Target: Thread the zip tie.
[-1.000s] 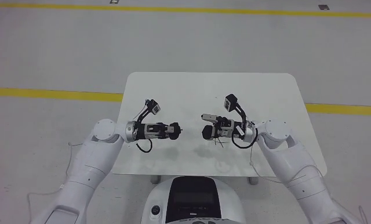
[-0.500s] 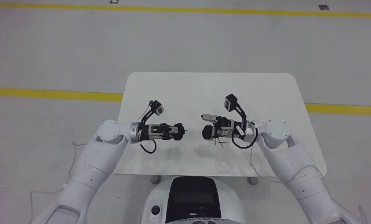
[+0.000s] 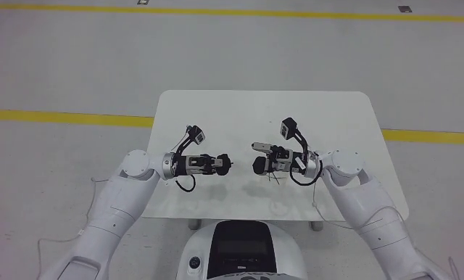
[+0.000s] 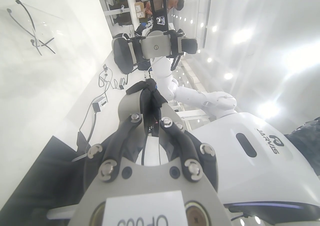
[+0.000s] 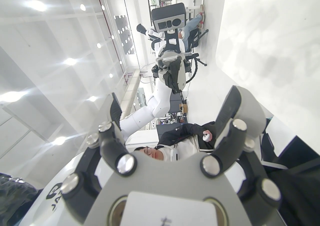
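Several thin black zip ties (image 4: 33, 33) lie crossed on the white table (image 3: 217, 113). In the top view they show as thin dark strands (image 3: 274, 180) just below my right gripper. My right gripper (image 3: 255, 156) hovers above the table's middle with its fingers (image 5: 113, 104) spread wide and nothing between them. My left gripper (image 3: 226, 162) faces it across a short gap, its black pads (image 4: 147, 87) pressed together. A thin dark tip sticks out from between them. Each wrist view shows the other gripper straight ahead: the right gripper (image 4: 155, 47) and the left gripper (image 5: 175, 74).
Both grippers hang above the table's near half, close to its middle. The far half of the tabletop (image 3: 304, 109) is bare white surface. Cables and a small box (image 4: 100, 104) lie on the floor beyond the table's side.
The left arm moved a little toward the right gripper and its wrist turned, then held still. The right arm stayed where it was.
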`<state>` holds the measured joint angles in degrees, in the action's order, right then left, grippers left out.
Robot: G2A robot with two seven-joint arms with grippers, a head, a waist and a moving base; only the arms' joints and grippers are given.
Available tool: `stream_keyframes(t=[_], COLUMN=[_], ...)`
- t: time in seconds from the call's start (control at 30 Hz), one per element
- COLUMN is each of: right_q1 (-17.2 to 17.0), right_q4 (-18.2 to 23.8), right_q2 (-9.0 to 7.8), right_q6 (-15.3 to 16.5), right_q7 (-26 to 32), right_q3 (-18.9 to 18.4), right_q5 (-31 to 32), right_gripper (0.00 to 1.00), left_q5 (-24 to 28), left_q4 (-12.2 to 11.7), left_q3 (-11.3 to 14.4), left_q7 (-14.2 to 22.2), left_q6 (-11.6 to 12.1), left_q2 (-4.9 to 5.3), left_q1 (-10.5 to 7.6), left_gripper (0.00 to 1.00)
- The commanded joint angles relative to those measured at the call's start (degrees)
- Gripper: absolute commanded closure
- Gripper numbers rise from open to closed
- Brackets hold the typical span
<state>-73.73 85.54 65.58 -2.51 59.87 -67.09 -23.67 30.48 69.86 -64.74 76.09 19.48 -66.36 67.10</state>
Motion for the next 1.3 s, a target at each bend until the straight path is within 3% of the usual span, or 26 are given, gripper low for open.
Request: stream_keyframes(t=[0.0, 0.53, 0.83, 0.97, 1.17, 1.27], right_q1=[0.0, -0.2, -2.4, -3.5, -3.2, -2.5], right_q4=[0.0, 0.1, 6.2, 9.7, 14.7, 15.9], right_q2=[0.00, -0.01, -1.87, -2.90, -3.67, -3.70], right_q6=[0.0, 0.1, -6.0, -10.1, -16.3, -16.4], right_q7=[0.0, -0.6, -2.5, -3.4, -4.4, -4.8], right_q3=[0.0, 0.0, -3.8, -4.9, -1.9, 0.5], right_q5=[0.0, 0.3, 10.8, 19.3, 33.6, 38.0], right_gripper=[0.00, 0.00, 0.00, 0.00, 0.00, 0.00], left_q5=[0.0, 0.0, 0.0, 0.0, 0.0, 0.0], left_q4=[0.0, 0.0, 0.0, 0.0, 0.0, 0.0], left_q3=[0.0, 0.0, 0.0, 0.0, 0.0, 0.0], left_q7=[0.0, 0.0, 0.0, 0.0, 0.0, 0.0], left_q6=[0.0, 0.0, 0.0, 0.0, 0.0, 0.0], left_q2=[0.00, 0.00, 0.00, 0.00, 0.00, 0.00], left_q1=[0.00, 0.00, 0.00, 0.00, 0.00, 0.00], left_gripper=[1.00, 1.00, 1.00, 1.00, 1.00, 1.00])
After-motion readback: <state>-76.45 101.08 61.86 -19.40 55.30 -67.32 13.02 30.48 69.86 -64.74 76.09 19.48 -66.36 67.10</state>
